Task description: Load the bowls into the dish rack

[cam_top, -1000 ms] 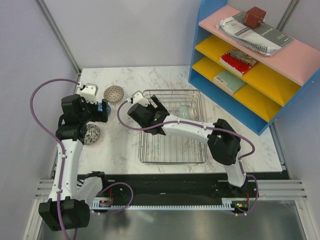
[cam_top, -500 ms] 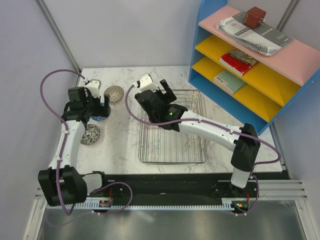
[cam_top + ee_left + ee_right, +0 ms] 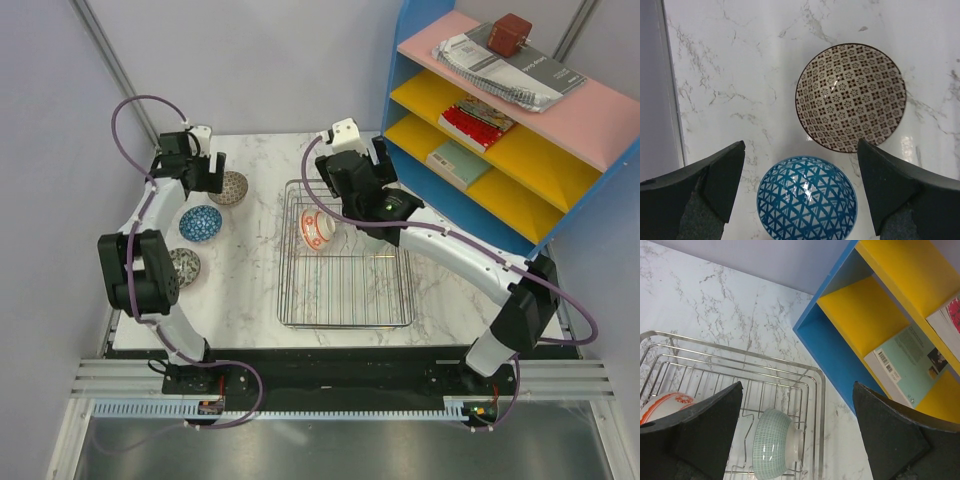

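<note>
- Your left arm stretches to the table's [image 3: 250, 290] far-left corner. The left gripper [image 3: 800, 145] hangs empty with its jaws spread over the brown-patterned bowl [image 3: 850, 97] and the blue bowl [image 3: 807, 197].
- The speckled grey bowl [image 3: 183, 266] sits nearer you, by the left edge.
- Your right gripper [image 3: 797, 385], wide apart and holding nothing, hovers over the dish rack's [image 3: 740, 352] far end, near the blue shelf unit [image 3: 825, 340].
- The red-orange bowl [image 3: 665, 405] and the teal bowl [image 3: 775, 445] lean on edge inside the rack.
</note>
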Action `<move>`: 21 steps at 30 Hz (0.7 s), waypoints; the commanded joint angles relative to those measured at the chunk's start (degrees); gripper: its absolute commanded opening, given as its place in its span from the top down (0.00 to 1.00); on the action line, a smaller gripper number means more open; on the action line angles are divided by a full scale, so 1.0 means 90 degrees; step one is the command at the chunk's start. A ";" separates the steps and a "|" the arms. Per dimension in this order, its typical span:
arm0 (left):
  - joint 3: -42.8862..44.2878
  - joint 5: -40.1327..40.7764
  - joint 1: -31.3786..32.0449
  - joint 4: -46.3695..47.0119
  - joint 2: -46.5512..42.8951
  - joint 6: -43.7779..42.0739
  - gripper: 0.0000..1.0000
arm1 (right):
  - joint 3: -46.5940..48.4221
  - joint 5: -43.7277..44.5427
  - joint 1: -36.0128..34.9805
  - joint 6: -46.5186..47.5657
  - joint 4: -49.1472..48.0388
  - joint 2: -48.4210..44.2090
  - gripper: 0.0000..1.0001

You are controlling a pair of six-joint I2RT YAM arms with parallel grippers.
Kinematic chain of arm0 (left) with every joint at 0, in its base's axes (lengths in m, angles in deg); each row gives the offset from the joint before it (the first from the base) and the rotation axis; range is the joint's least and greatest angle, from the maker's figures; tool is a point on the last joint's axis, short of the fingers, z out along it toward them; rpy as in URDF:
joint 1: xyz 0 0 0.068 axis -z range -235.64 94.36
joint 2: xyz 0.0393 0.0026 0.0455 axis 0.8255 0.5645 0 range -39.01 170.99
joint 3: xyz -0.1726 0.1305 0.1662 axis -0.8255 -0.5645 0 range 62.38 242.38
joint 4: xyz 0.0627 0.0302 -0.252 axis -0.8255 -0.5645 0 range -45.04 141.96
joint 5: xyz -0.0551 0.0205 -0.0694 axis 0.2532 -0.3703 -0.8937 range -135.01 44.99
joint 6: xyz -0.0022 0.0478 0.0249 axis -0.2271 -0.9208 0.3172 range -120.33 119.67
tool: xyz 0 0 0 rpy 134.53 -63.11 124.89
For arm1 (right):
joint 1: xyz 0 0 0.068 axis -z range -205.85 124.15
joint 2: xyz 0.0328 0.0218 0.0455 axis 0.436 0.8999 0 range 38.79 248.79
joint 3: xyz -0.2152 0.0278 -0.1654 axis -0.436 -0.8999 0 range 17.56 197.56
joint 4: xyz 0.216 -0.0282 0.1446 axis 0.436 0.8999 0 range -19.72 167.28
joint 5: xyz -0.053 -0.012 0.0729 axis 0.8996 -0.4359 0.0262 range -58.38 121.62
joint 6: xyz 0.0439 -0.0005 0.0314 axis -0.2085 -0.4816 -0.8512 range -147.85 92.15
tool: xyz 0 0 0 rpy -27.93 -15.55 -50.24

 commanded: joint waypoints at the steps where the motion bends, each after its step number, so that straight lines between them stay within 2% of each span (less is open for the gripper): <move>1: 0.0795 0.0527 0.0091 0.0205 0.0928 -0.0283 0.01 | -0.0115 -0.0311 0.0206 -0.0126 -0.0067 -0.0354 0.02; 8: 0.1664 0.0723 0.0286 0.0107 0.1828 -0.0478 0.02 | -0.0154 -0.0399 0.0353 -0.0165 -0.0037 -0.0461 0.02; 21: 0.1978 0.0157 0.0267 0.0010 0.2707 -0.0801 0.11 | -0.0340 -0.0595 0.0578 -0.0302 -0.0037 -0.0588 0.02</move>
